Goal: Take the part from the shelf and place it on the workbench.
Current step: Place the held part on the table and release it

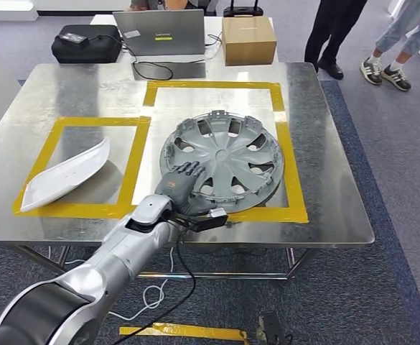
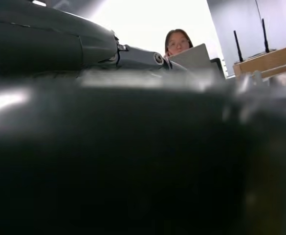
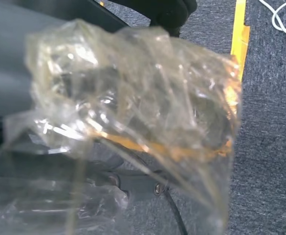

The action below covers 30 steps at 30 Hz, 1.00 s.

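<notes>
**Left robot hand at the rim of the wheel cover, set down on the worktop**

Left robot hand [image 1: 183, 185] lies on the near-left rim of the grey wheel cover [image 1: 222, 156], fingers spread over the top of the edge; whether it is gripping the rim or only resting on it, I cannot tell from where I stand. To its left, a white curved trim piece [image 1: 67, 175] sits inside one yellow-taped square. The wheel cover lies flat on the steel worktop [image 1: 327, 144] inside the larger taped frame [image 1: 293, 172], slightly overlapping the tape on its right side.

My reading: the placing step is at its end, with the part already down on the bench. What comes next, I'd say, is to free the fingers from the rim and draw the arm back without dragging the cover off its spot.

The right robot hand [image 3: 134, 112] hangs low over the carpet, wrapped in crinkled clear plastic; its fingers are too veiled to judge.

Behind the worktop stand a laptop [image 1: 159, 32] and a cardboard box [image 1: 248, 39].
</notes>
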### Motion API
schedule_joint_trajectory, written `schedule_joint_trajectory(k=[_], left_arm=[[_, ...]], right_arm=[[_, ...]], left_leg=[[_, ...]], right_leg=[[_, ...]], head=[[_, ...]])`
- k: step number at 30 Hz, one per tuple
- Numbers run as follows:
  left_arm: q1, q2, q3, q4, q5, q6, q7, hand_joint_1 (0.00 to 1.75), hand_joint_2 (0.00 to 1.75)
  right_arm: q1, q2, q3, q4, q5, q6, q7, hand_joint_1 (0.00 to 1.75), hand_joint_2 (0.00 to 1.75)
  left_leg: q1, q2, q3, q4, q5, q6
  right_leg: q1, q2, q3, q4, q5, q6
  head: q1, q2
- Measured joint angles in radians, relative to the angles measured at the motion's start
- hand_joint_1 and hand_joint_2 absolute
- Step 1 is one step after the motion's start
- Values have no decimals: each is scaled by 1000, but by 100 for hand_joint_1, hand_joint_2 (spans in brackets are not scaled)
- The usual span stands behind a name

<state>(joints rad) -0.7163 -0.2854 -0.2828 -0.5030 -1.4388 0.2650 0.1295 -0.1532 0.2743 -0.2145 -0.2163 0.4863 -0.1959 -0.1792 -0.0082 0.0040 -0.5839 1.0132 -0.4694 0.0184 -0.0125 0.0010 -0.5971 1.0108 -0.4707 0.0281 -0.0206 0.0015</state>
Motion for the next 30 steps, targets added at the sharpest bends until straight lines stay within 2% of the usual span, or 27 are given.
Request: schedule_joint_trajectory(k=[5,12,17,22,30], left_arm=[[55,-18,13,-94,106,4,-114,0,0],[192,-20,-3,-362,254,-19,-200,0,0],[301,-6,-26,-559,358,-6,-267,0,0],[412,24,-46,-730,530,26,-392,0,0],[489,65,-62,-848,615,55,-445,0,0]], right_arm=[[6,-1,-1,0,-25,-9,-18,0,0],[22,-4,-5,0,-59,-29,-44,0,0],[33,-8,-15,0,-75,-43,-56,0,0],[41,-11,-27,0,-87,-56,-66,0,0],[45,-14,-37,0,-92,-59,-74,0,0]], left_leg=[[0,0,0,0,-1,0],[0,0,0,0,-2,1],[0,0,-1,0,-3,1],[0,0,0,0,-4,0],[0,0,-1,0,-4,0]], right_leg=[[0,0,0,0,0,0],[0,1,0,0,-1,0],[0,0,0,0,-2,0],[0,1,-1,0,-3,-1],[0,1,0,0,-4,-1]], head=[[0,0],[0,0],[0,0],[0,0],[0,0]])
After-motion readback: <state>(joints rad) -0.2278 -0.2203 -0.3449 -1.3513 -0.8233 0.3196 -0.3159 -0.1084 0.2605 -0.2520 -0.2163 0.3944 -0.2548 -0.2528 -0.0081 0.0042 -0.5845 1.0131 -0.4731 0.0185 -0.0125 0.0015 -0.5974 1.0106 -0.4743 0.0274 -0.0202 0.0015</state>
